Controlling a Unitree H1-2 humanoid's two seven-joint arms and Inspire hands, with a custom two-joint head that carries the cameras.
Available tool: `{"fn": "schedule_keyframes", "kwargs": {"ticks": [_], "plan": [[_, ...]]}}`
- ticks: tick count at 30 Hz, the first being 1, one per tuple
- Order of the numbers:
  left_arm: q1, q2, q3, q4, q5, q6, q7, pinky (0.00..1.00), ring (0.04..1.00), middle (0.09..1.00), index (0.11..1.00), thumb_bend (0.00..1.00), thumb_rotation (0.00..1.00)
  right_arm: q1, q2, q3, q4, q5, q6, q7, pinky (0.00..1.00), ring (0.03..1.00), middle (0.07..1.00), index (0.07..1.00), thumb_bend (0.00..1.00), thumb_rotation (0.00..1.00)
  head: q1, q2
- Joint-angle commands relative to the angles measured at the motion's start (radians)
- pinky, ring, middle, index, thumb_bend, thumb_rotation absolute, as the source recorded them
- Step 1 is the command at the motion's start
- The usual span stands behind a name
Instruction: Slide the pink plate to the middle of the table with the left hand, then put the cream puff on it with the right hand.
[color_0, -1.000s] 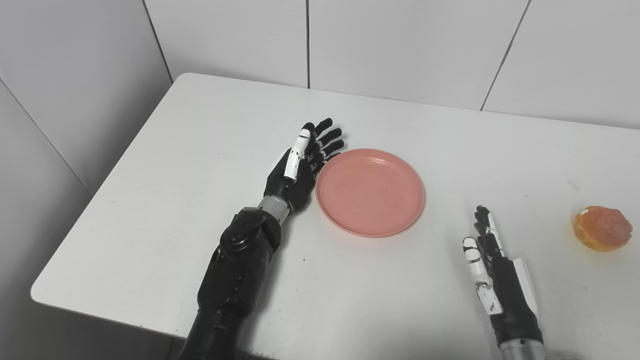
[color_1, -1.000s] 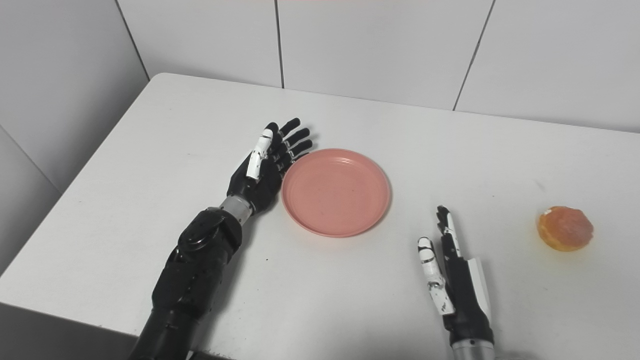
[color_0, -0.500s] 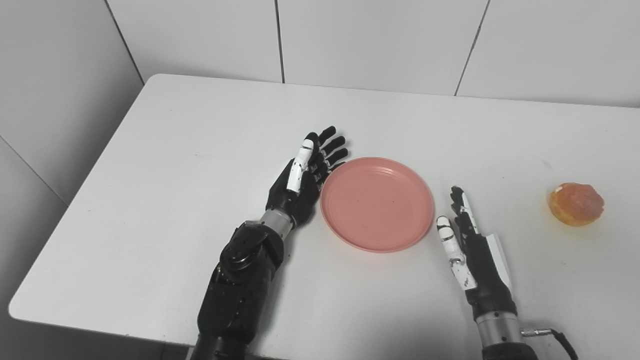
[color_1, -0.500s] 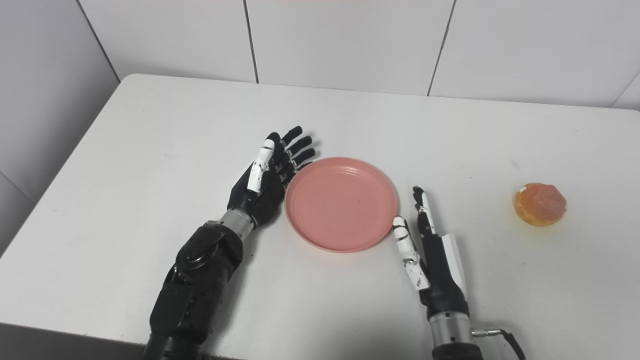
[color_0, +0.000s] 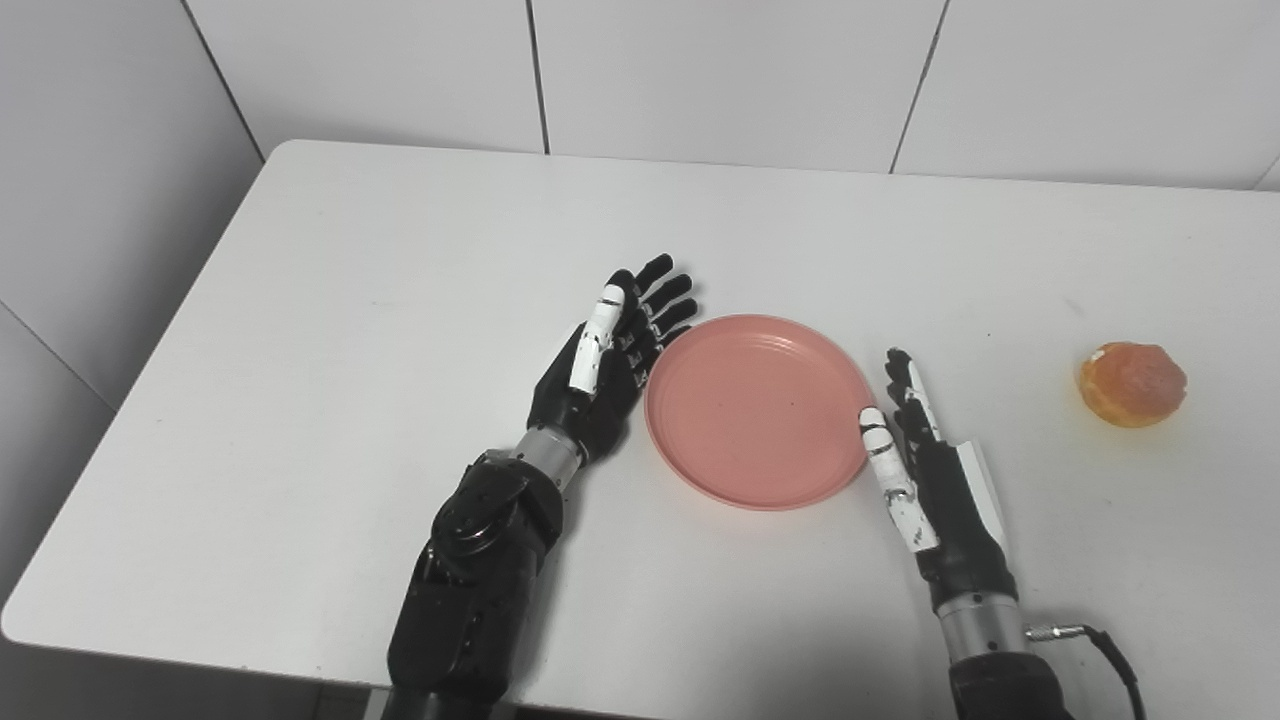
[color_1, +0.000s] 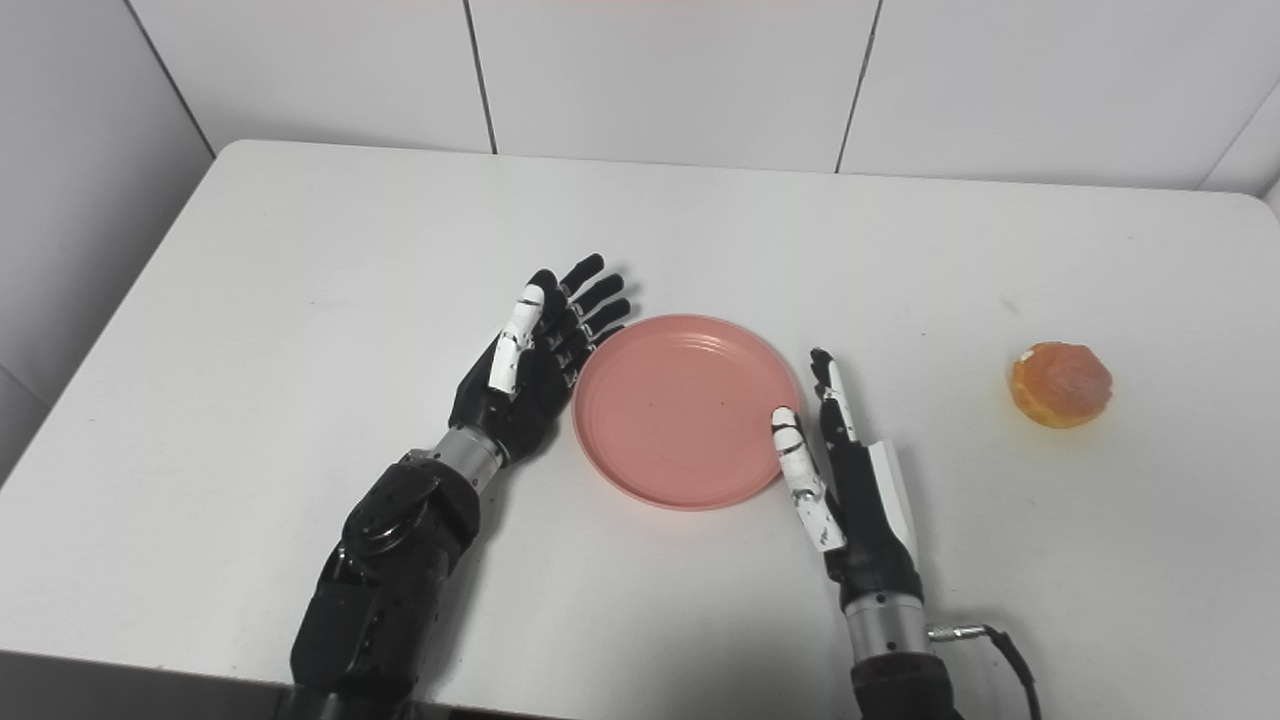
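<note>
Right hand (color_0: 925, 470) has been brought in over the last sec to the pink plate (color_0: 760, 408) rim at 3 o'clock, fingers straight, nothing held. Left hand (color_0: 605, 360) kept flat at 9 o'clock, empty. Plate approx mid-surface (color_0: 400, 230); slide judged done. Cream puff (color_0: 1132, 384) untouched, far at 3 o'clock.

We can read no text, label, brand or number anywhere; the small dark marks on the hands' white fingers may be mere seams.
</note>
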Motion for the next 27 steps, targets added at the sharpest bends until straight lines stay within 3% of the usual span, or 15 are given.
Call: {"fn": "schedule_keyframes", "kwargs": {"ticks": [1,7,15,21,27], "plan": [[0.029,-0.003,0.007,0.017,-0.003,0.038,0.005,0.93,0.931,0.930,0.914,0.41,1.00,-0.018,0.002,-0.003,-0.026,-0.024,-0.014,-0.025,0.99,1.000,1.000,1.000,0.31,1.00,-0.002,0.000],[0.032,-0.005,0.021,0.020,-0.009,0.034,0.004,0.93,0.937,0.930,0.910,0.40,1.00,-0.030,-0.003,-0.015,-0.036,-0.047,-0.036,-0.047,0.99,1.000,1.000,1.000,0.33,1.00,-0.030,-0.004],[0.030,0.005,0.038,0.062,-0.010,-0.008,-0.023,0.93,0.942,0.940,0.922,0.40,1.00,-0.075,-0.043,-0.027,-0.063,-0.109,-0.073,-0.083,0.98,0.985,0.990,0.994,0.34,1.00,-0.152,-0.039],[0.026,0.009,0.046,0.096,-0.006,-0.035,-0.038,0.93,0.940,0.941,0.929,0.40,1.00,-0.124,-0.073,-0.043,-0.101,-0.137,-0.026,-0.071,0.98,0.991,0.997,0.999,0.37,1.00,-0.194,-0.064],[0.023,0.016,0.056,0.147,-0.013,-0.078,-0.061,0.93,0.938,0.938,0.926,0.41,1.00,-0.180,-0.125,-0.080,-0.112,-0.126,-0.022,-0.051,0.98,1.000,1.000,1.000,0.37,1.00,-0.246,-0.088]]}}
